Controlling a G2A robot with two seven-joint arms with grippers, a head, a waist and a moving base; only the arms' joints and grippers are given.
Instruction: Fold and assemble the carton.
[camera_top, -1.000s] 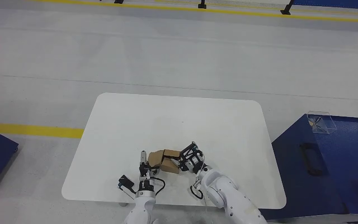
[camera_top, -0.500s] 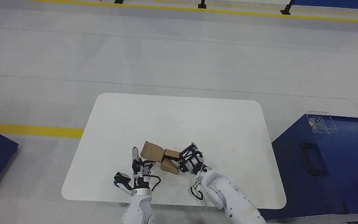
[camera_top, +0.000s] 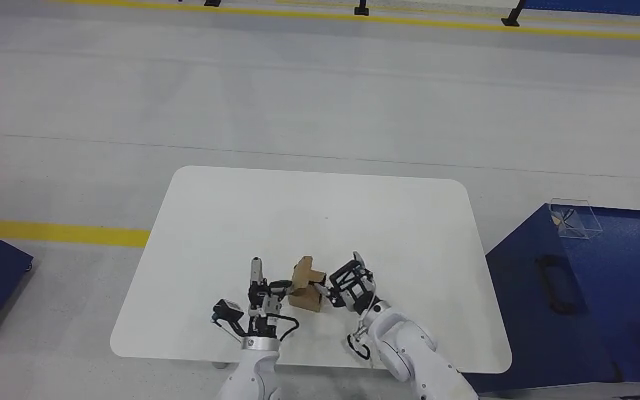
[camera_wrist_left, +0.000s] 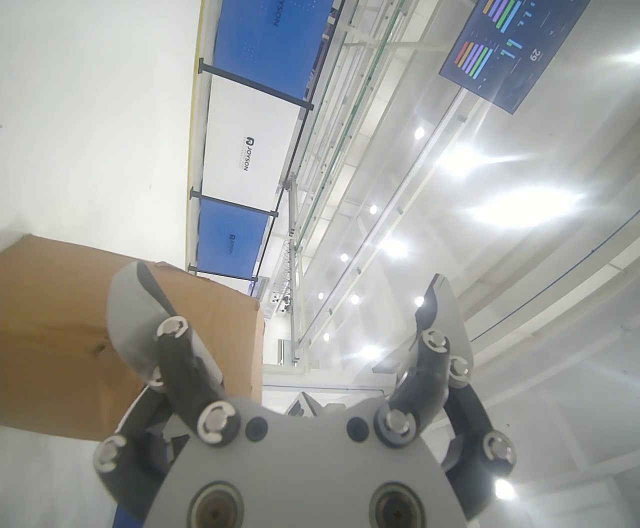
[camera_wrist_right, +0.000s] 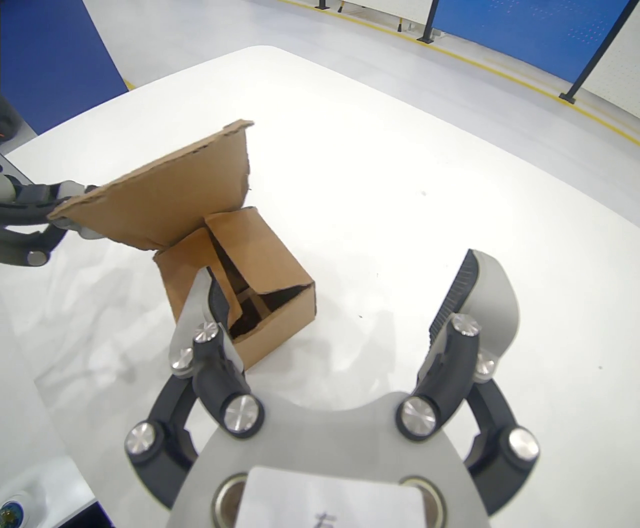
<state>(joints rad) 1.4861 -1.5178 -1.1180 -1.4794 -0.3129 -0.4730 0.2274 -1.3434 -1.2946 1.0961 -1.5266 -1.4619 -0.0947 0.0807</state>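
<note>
Sitting near table (camera_top: 300, 205) front edge, carton (camera_top: 308, 284), flap (camera_wrist_right: 165, 200) raised

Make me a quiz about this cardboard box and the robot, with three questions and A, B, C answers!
1. Where is the carton?
A) inside a bag
B) on a shelf
C) between the left pincer and the right pincer

2. What colour is it?
A) blue
B) brown
C) green

3. How is the right pincer?
A) open
B) shut on the carton
C) shut on nothing

Answers:
1 C, one pincer sits at each side of it on the table.
2 B, it is plain brown cardboard.
3 A, its fingers stand wide apart, holding nothing.
</note>
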